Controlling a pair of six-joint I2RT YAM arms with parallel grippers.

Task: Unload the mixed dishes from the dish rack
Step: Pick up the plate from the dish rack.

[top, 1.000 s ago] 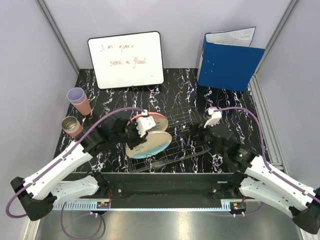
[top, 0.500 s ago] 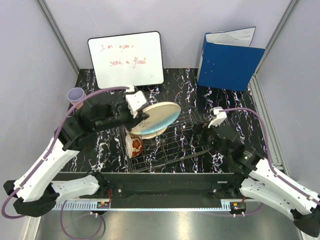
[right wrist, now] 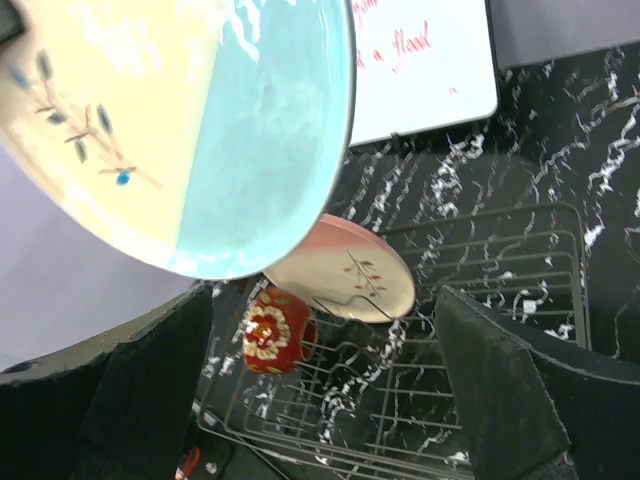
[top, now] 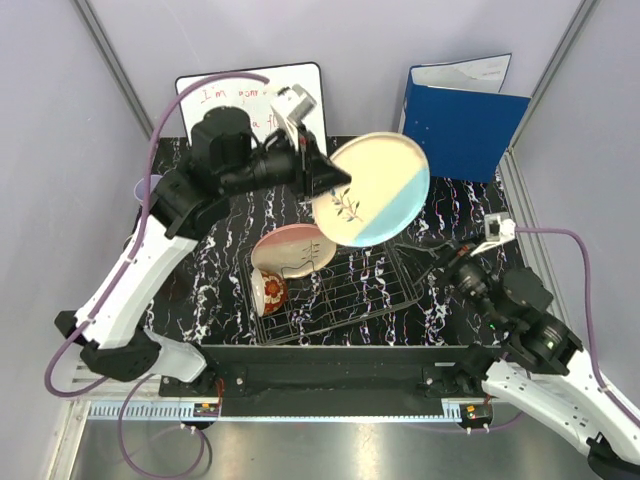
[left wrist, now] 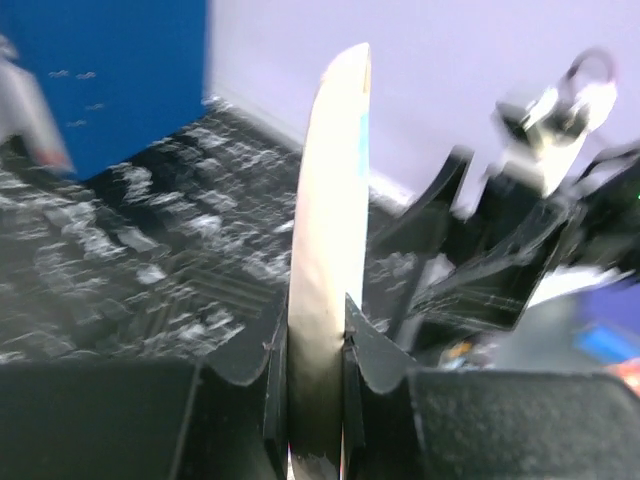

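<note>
Top external view: the left gripper holds a cream plate with a pale blue segment and a twig drawing high over the far side of the rack, its face tilted toward the camera. The grip is on the plate's left rim, a hold that suits a thin, flat dish and lets it hang clear of the wires. The left wrist view shows the plate edge-on, with both fingers pressed tight against its two faces and no gap visible.

A second plate leans in the rack's far left corner, propped by the wires. A red-patterned bowl lies tipped on its side just in front of it. A lavender tumbler stands on the table well apart from the rack, partly hidden behind the left arm, and looks already unloaded.

The right gripper hovers at the rack's right side, well clear of the wires. Its wrist view shows the jaws spread wide with nothing between them, looking across the grid at the second plate and bowl. That stance likely readies the arm to take the raised plate from the left gripper. The raised plate is not yet set down, and two dishes sit in the rack.
</note>
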